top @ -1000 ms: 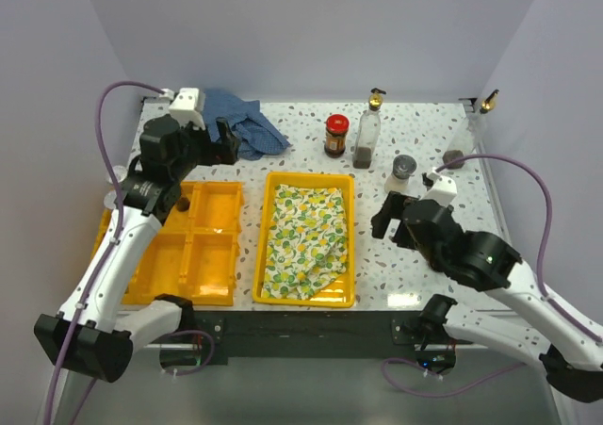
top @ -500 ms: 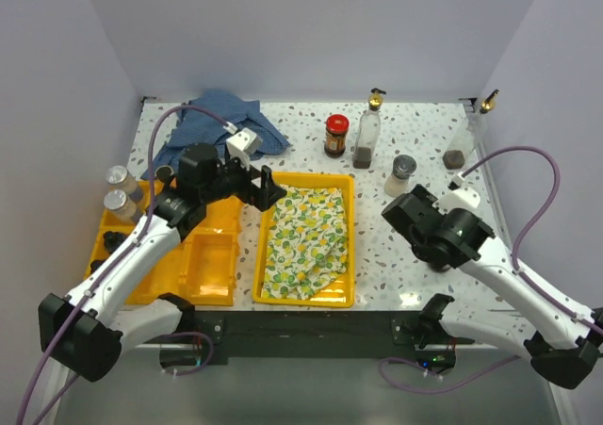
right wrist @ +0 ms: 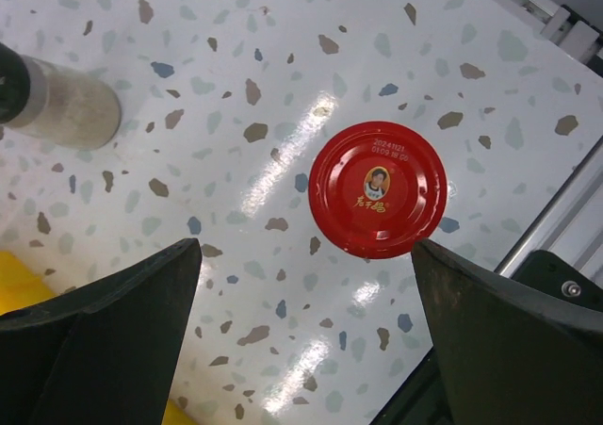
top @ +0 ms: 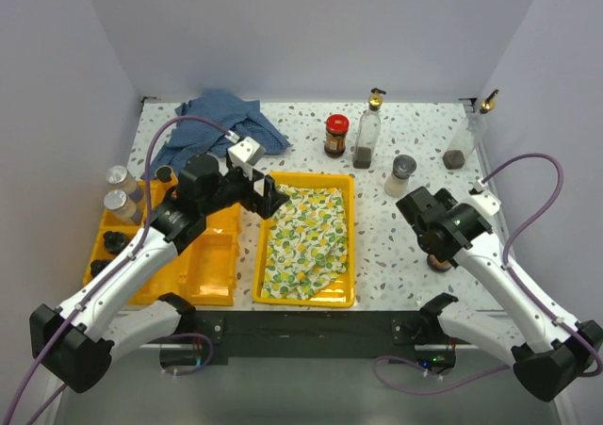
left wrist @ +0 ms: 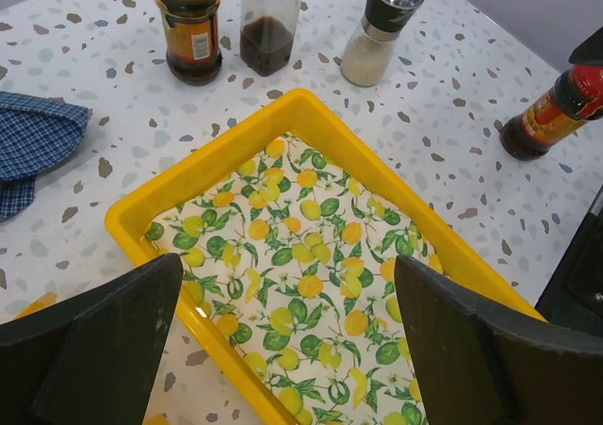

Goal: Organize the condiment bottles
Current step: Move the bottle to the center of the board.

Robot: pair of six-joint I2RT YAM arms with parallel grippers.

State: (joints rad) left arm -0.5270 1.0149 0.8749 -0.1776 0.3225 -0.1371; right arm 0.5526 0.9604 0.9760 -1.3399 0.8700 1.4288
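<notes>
Of the condiment bottles, a red-lidded jar (top: pixel 336 135), a glass bottle with a gold pourer (top: pixel 367 131) and a grey-capped shaker (top: pixel 401 173) stand at the back. Another pourer bottle (top: pixel 464 145) is at the back right, and two shakers (top: pixel 119 191) stand at the far left. My left gripper (top: pixel 271 197) hangs open over the left rim of the cloth tray (left wrist: pixel 188 175). My right gripper (right wrist: pixel 306 246) is open and points down above a second red-lidded jar (right wrist: pixel 377 189), which lies just off-centre toward the right finger and is mostly hidden in the top view (top: pixel 439 261).
A lemon-print cloth (top: pixel 306 232) lines the yellow tray (top: pixel 303 300). A yellow compartment tray (top: pixel 179 298) sits at the left, under my left arm. A blue checked cloth (top: pixel 219 122) lies at the back left. Walls close in on three sides.
My left arm swung from the back-left corner to the cloth tray's left rim, uncovering the two shakers. My right arm drew back toward the front right, over the red-lidded jar.
</notes>
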